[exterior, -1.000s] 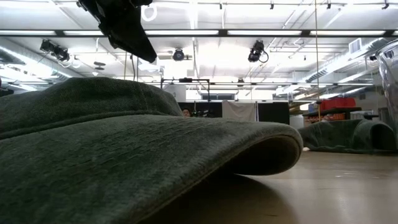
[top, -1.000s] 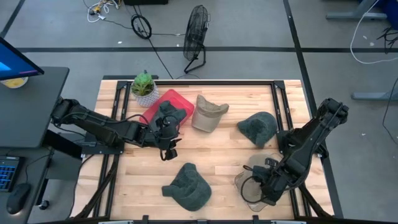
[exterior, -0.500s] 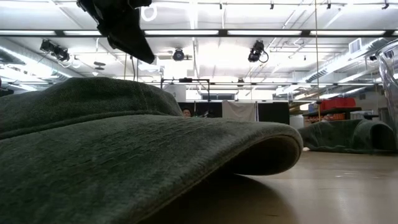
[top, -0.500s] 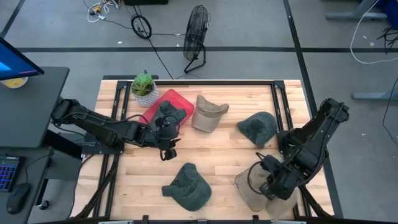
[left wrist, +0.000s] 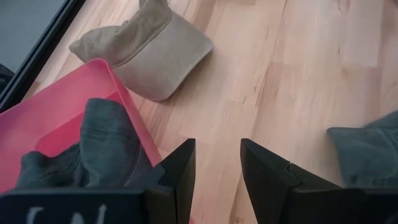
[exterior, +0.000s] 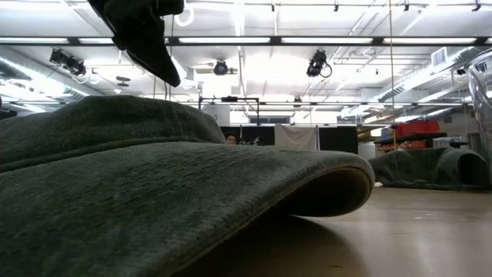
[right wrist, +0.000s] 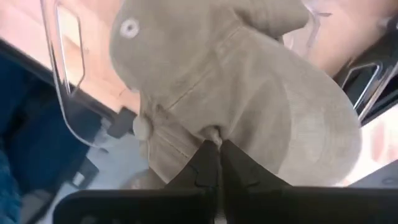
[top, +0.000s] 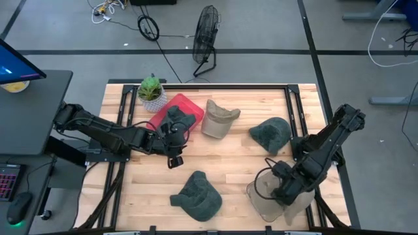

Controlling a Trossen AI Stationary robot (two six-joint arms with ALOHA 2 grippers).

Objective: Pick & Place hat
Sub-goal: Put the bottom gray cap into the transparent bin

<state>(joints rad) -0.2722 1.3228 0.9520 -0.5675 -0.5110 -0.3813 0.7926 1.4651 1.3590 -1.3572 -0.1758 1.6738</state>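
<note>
Tan hat [right wrist: 236, 118] is pinched by the right gripper [right wrist: 214, 146] over the clear bin [top: 256, 192]; left gripper [left wrist: 214, 165] is released beside the red tray [left wrist: 37, 121].

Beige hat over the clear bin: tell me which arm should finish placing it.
Right. The right tool is already shut on the beige hat above the clear bin at the table's near right. The left tool is open, empty, by the red tray.
</note>
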